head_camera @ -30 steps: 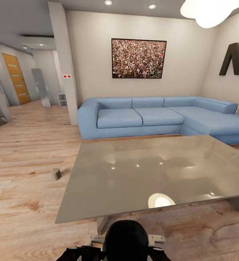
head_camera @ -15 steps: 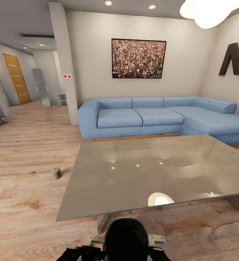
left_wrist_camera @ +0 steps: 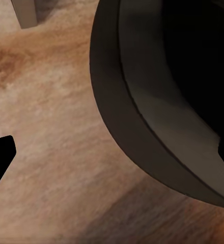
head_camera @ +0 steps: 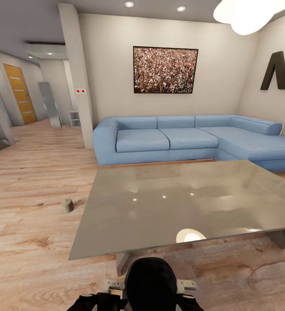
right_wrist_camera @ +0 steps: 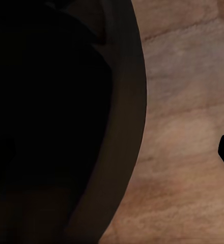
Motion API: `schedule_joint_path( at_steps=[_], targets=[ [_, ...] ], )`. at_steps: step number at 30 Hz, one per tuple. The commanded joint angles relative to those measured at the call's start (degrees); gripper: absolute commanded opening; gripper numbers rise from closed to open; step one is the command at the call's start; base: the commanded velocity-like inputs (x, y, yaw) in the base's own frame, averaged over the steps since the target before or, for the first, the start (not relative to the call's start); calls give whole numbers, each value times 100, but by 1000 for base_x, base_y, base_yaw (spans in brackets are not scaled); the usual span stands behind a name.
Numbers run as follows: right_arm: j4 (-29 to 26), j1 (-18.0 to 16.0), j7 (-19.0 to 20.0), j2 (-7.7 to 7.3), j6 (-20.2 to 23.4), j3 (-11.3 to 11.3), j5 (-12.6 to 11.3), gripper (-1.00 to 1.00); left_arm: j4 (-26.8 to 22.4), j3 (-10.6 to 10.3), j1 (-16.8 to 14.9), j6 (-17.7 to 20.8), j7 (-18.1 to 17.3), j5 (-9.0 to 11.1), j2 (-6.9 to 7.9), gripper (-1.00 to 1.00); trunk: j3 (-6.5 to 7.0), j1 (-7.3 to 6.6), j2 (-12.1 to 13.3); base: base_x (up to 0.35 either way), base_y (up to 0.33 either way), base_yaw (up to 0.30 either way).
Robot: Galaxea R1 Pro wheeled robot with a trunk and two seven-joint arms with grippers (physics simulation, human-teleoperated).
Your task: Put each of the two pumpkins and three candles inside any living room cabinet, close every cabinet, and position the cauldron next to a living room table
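The floor (head_camera: 34, 172) is light wood planks with wavy brown grain. Far across it sits the long blue sofa (head_camera: 185, 140), soft and puffy, bent like a corner. In front of me is the big table (head_camera: 177, 207). Its top is flat, grey and shiny like a mirror, with lamp spots glowing on it, and it stands on slanted grey slab legs. On the wall hangs a speckled picture (head_camera: 165, 70) in a dark frame.

Low down by my body is the round black cauldron (head_camera: 151, 287), smooth with a thick curved rim. My two arms are tucked on either side of it. I cannot tell if my pincers are open or closed.

One small candle (head_camera: 67, 205) stands on the floor, just beside the table's left edge. It is a stubby grey-beige cylinder.
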Motion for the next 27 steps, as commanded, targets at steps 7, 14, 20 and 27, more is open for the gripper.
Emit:
schedule_joint_path(
  at_steps=[7, 14, 20, 27],
  targets=[
    [-12, 0, -30, 0, 28, 15, -48, 100, -12, -17, 0, 31, -13, 2, 2, 100, -6, -2, -2, -8, 0, 0],
    [-12, 0, -30, 0, 27, 15, -48, 100, -20, -17, 1, 25, -34, 2, 10, 100, -6, -2, -2, -28, 0, 0],
    [-12, 0, -30, 0, 26, 15, -48, 100, -176, -13, 7, 26, -44, 1, 13, 100, -6, -2, -2, -24, 0, 0],
    [-14, 0, -30, 0, 26, 15, -48, 100, -633, -16, 16, 58, -58, 2, 17, 100, -6, -2, -2, -3, 0, 0]
  ],
)
